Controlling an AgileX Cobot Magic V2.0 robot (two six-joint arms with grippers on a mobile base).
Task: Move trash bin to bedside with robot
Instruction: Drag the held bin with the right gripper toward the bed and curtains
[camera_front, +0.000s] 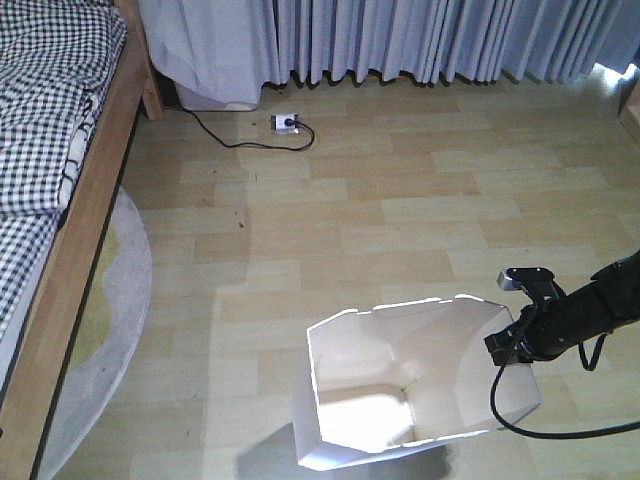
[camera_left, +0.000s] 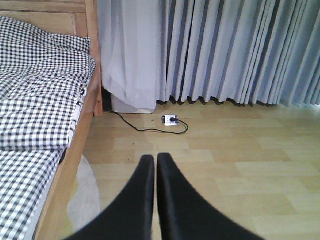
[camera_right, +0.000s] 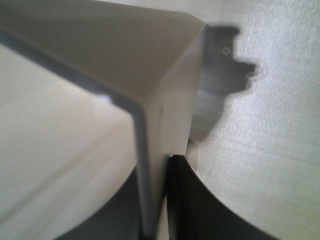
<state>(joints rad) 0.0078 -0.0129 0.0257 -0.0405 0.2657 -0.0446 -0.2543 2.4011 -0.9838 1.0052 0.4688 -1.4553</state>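
The white trash bin (camera_front: 400, 385) hangs above the wooden floor at the bottom centre of the front view, its angular rim open towards me. My right gripper (camera_front: 512, 345), on a slim black arm with a trailing cable, is shut on the bin's right rim wall. In the right wrist view the thin white wall (camera_right: 155, 150) runs between the two black fingers (camera_right: 185, 200). The bed (camera_front: 60, 150) with checked bedding and light wooden frame lies along the left, well apart from the bin. My left gripper (camera_left: 154, 165) is shut and empty, pointing across the floor towards the curtains.
A round grey rug (camera_front: 110, 320) lies partly under the bed. A white power strip (camera_front: 286, 123) with a black cable sits on the floor near the grey curtains (camera_front: 400, 40). A wooden bedpost (camera_front: 150, 95) stands at the bed's far corner.
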